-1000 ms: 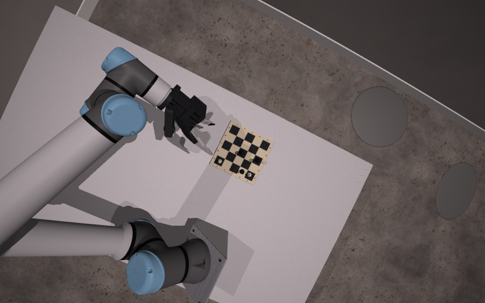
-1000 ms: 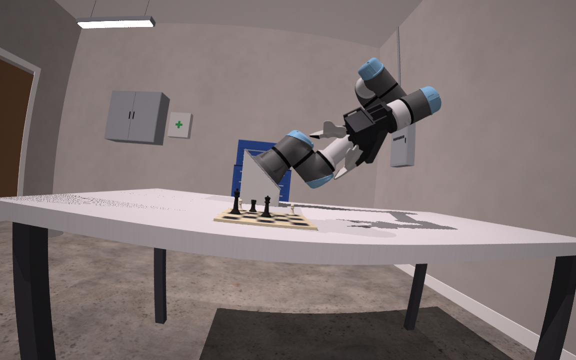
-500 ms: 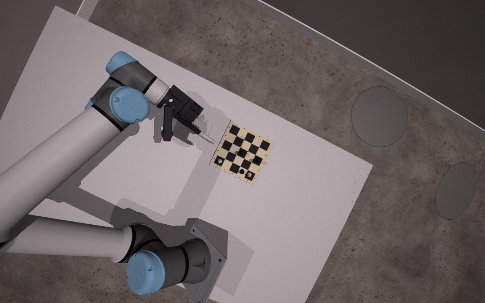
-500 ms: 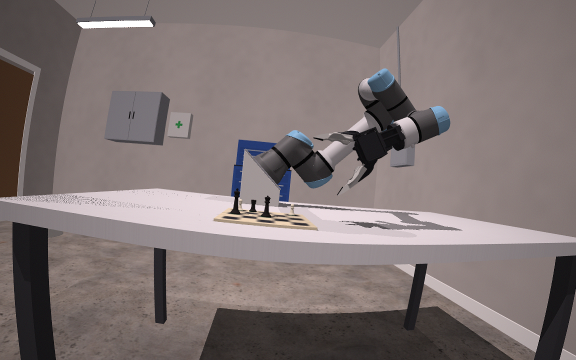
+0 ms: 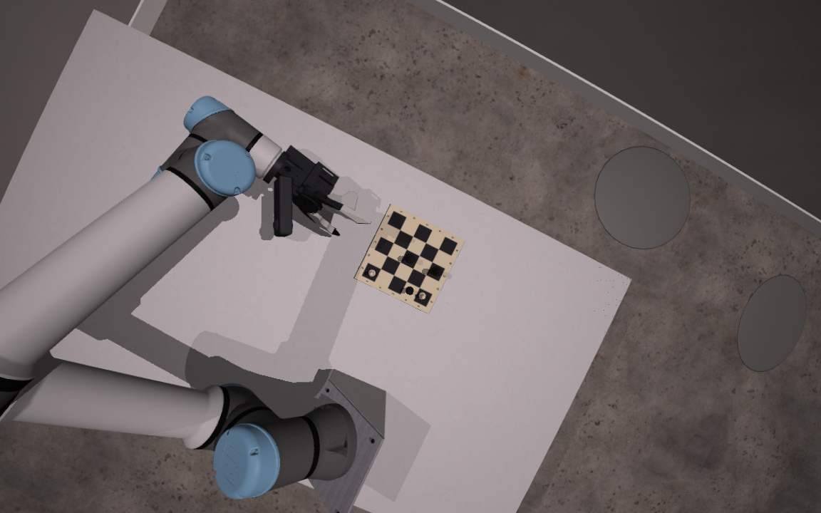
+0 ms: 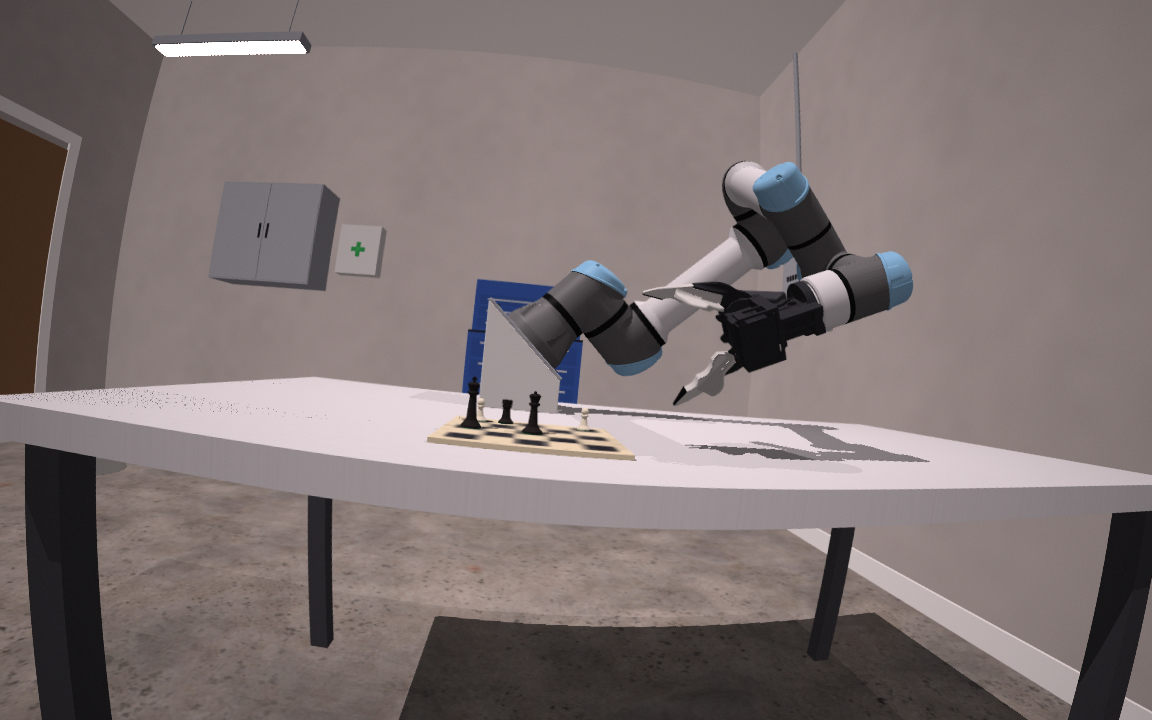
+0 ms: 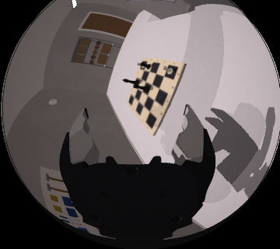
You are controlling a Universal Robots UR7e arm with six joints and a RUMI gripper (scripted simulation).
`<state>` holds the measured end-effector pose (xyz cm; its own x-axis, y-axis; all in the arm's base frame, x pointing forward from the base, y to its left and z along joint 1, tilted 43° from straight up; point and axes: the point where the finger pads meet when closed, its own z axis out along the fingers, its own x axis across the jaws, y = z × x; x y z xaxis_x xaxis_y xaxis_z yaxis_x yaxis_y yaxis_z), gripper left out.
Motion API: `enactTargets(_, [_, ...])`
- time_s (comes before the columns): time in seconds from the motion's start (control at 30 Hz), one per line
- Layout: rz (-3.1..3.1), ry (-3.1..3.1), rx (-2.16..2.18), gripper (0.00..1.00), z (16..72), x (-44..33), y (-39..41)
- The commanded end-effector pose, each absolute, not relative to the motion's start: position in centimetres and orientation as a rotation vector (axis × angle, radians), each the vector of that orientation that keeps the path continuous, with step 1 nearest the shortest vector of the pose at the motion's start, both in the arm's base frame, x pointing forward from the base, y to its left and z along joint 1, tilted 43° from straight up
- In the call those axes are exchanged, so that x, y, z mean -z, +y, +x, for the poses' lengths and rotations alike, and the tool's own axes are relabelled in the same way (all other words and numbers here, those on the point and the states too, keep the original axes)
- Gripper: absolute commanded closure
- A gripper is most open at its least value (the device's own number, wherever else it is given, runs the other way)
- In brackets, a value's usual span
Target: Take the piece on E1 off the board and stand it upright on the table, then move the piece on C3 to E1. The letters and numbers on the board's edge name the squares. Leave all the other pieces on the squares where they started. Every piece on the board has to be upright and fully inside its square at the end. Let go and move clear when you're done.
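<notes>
The chessboard (image 5: 363, 278) (image 6: 631, 457) (image 7: 154, 132) has five squares per side. Its edge labels are too small to read. A black queen-like piece (image 5: 409, 258) (image 6: 533, 417) (image 7: 146, 87) stands upright on the centre square, C3. White pawns stand on two corners, one pawn (image 5: 371, 273) (image 6: 584, 419) (image 7: 169, 71) alone, the other pawn (image 5: 422, 295) (image 6: 480, 407) beside a black rook (image 5: 409, 290) (image 6: 506, 411); I cannot tell which corner is E1. A tall black king (image 5: 435, 271) (image 6: 472, 407) stands on an edge square. My gripper (image 5: 353, 227) (image 6: 661, 347) (image 7: 134, 106) is open, empty and raised above the table, beside the board.
The white table (image 5: 496, 357) (image 6: 311, 447) carries the board. My arm's base (image 5: 362, 415) (image 6: 517, 367) stands on the table beyond the rook and pawn side of the board in the exterior view. The table's far edge runs past the board's upper right side in the top view.
</notes>
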<state>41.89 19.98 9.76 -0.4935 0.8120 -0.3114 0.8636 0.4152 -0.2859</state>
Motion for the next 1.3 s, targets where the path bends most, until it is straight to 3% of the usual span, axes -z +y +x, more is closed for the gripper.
enactTargets(0.0, [1.254,2.686,0.666,0.00,41.9,-9.5,20.9])
enactTargets(1.27, [0.230,3.011,0.829,0.00,41.6,-8.2,25.2])
